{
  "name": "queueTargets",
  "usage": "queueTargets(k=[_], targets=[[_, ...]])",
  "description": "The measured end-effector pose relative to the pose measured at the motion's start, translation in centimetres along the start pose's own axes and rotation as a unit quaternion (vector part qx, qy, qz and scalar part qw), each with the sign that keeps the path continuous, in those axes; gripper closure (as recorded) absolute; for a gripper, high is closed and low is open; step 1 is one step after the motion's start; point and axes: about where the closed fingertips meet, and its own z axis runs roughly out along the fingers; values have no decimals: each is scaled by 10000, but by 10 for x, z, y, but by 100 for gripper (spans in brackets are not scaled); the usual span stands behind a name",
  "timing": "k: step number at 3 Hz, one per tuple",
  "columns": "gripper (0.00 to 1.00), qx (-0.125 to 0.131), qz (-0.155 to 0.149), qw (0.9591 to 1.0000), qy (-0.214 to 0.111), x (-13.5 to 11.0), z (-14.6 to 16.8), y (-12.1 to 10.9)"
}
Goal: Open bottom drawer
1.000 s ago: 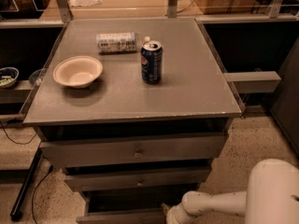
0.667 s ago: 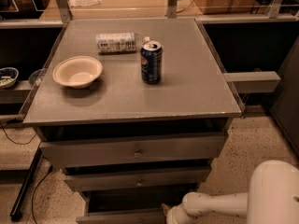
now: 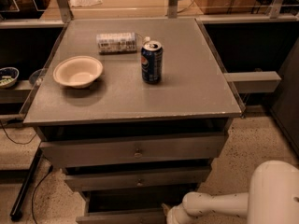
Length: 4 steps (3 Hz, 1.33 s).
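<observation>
A grey cabinet (image 3: 135,107) holds three drawers stacked under its flat top. The bottom drawer (image 3: 119,217) shows only as a thin grey strip at the frame's lower edge, with a dark gap above it where its inside shows; its knob is not in view. My white arm (image 3: 219,203) reaches in from the lower right. The gripper (image 3: 169,213) sits at the right end of that drawer's front and is cut off by the frame edge.
On the cabinet top stand a blue soda can (image 3: 152,62), a white bowl (image 3: 77,71) and a lying plastic bottle (image 3: 117,42). The top drawer (image 3: 135,151) and the middle drawer (image 3: 138,179) have small central knobs. A speckled floor surrounds the cabinet, with a black pole (image 3: 25,190) at left.
</observation>
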Motion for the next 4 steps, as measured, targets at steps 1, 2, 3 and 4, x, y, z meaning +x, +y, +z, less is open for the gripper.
queueTargets(k=[1, 2, 3, 4], targets=[[0, -10, -14, 10000, 0, 1, -1, -1], [0, -12, -14, 10000, 0, 0, -1, -3], [0, -58, -38, 10000, -16, -1, 0, -3], [0, -58, -38, 10000, -16, -2, -1, -4]])
